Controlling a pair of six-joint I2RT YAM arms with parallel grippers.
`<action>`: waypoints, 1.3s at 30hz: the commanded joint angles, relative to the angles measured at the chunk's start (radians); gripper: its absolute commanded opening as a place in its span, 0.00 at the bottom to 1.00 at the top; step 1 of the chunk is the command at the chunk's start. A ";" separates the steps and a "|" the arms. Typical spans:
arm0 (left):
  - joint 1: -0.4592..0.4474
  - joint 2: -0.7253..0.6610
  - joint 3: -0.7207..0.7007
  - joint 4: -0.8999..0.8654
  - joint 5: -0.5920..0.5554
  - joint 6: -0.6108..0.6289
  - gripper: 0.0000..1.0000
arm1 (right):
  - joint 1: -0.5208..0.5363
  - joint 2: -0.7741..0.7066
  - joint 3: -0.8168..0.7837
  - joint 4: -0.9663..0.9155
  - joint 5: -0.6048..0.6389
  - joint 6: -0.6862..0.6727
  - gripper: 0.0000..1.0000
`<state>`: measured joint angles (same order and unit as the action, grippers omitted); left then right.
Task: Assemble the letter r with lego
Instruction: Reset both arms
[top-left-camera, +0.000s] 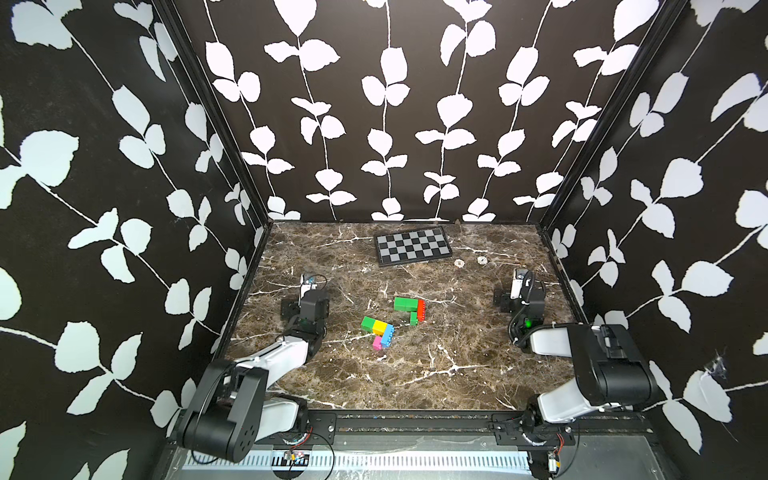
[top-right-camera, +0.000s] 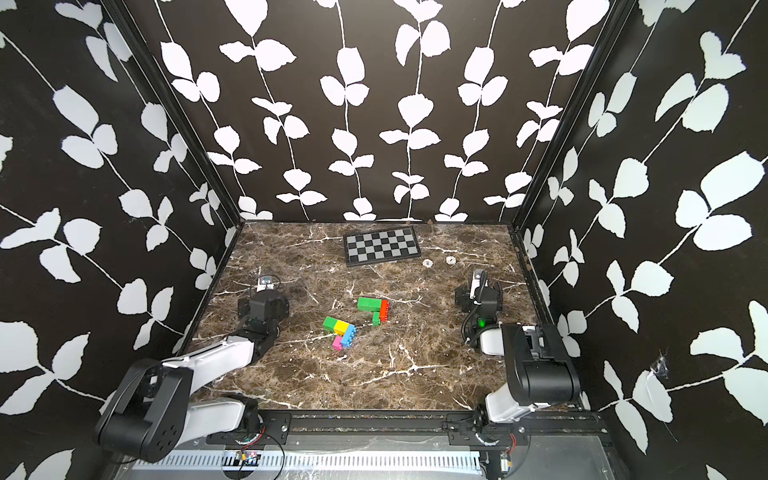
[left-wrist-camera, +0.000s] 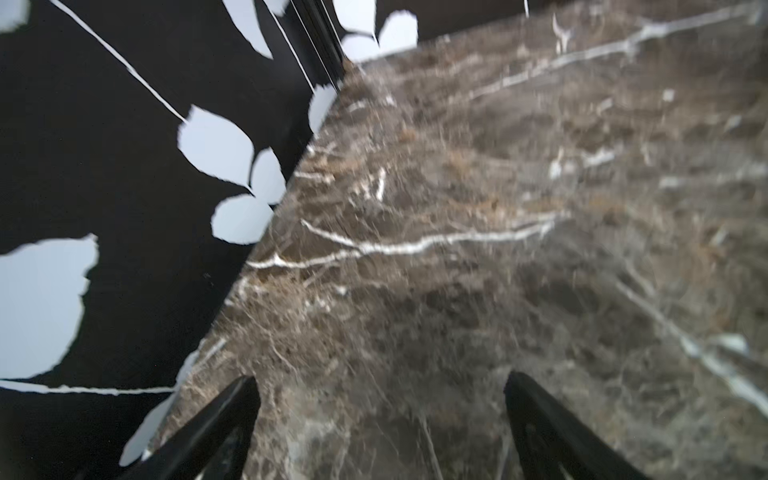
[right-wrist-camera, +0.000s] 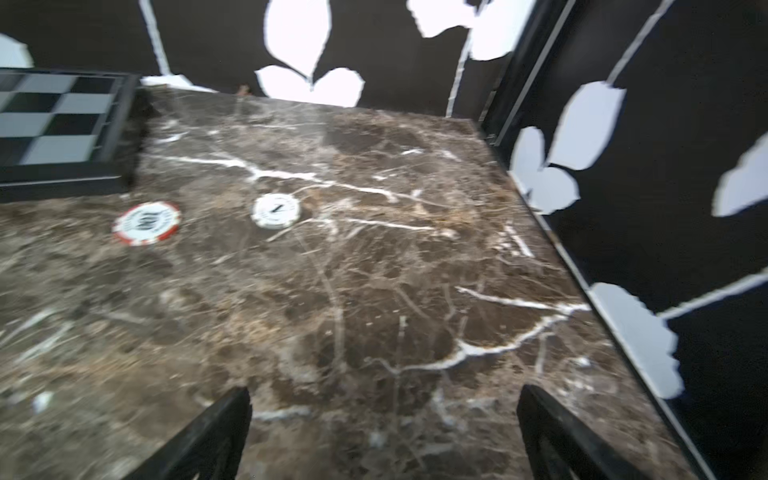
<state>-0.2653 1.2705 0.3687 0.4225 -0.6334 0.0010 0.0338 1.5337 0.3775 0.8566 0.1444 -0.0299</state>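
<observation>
Well apart from the lego (top-left-camera: 379, 327), left fingers (left-wrist-camera: 224, 419) and right fingers (right-wrist-camera: 216, 436) gape wide

A brown marble table (top-left-camera: 436, 374) with white veins fills the lower middle of both top views. Two clusters of lego bricks (top-left-camera: 409, 308) lie at its centre. Near its upper edge lie a checkered board (top-left-camera: 413, 246) and, just beside it, two round chips (top-left-camera: 459, 262).

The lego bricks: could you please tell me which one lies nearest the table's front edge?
The pink brick, the only pink one, beside the blue brick; every other brick lies farther back.
</observation>
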 joint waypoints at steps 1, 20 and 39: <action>0.017 0.014 -0.012 0.221 0.093 0.039 0.94 | 0.002 -0.005 -0.007 0.052 -0.069 0.002 0.99; 0.180 0.273 0.030 0.446 0.377 0.073 0.92 | -0.003 -0.009 0.023 -0.016 -0.071 0.004 0.99; 0.175 0.280 0.019 0.491 0.362 0.080 0.99 | -0.018 -0.009 0.033 -0.031 -0.102 0.015 0.99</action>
<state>-0.0891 1.5723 0.3786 0.9100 -0.2764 0.0929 0.0193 1.5341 0.3920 0.8005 0.0551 -0.0254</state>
